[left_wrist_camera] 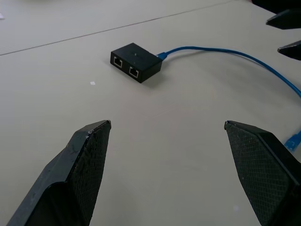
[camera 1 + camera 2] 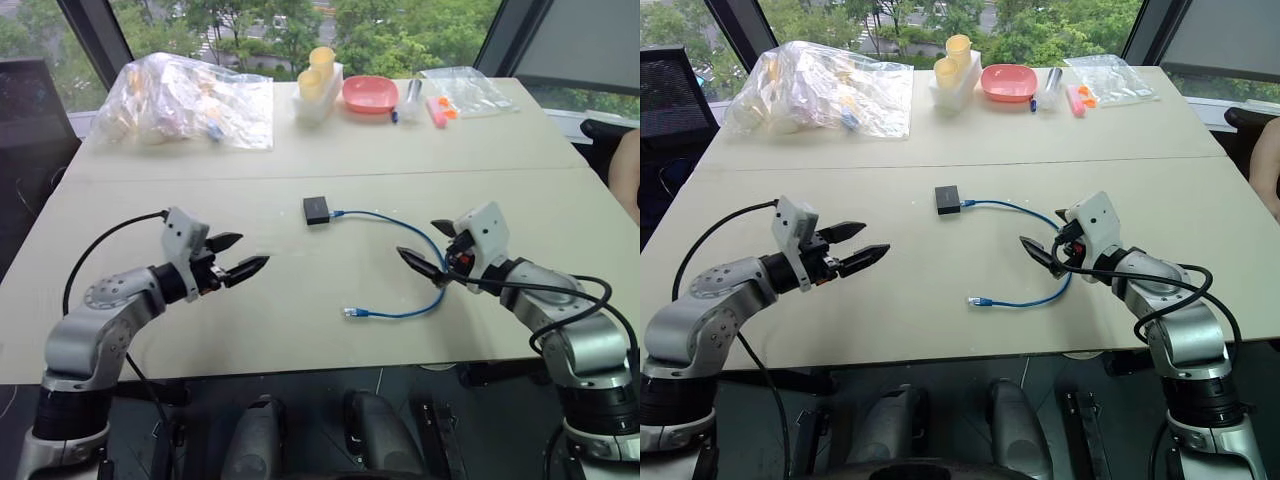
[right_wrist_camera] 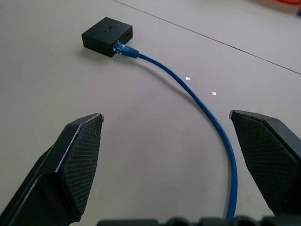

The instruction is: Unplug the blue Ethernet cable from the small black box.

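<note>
Where the beige worktop lies bare, left pincer hovers released, empty. Mid-worktop: small black box, matte, flat; left wrist view shows two ports. Blue Ethernet cable plugged into it, curving rightward under right pincer, released, empty.

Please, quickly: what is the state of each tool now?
Left tool: open, holding nothing.
Right tool: open, holding nothing.

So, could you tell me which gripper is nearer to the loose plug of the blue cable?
Right. The right gripper hangs just beside the cable's bend, a little past the loose plug; the left gripper is farther off across bare table.
</note>
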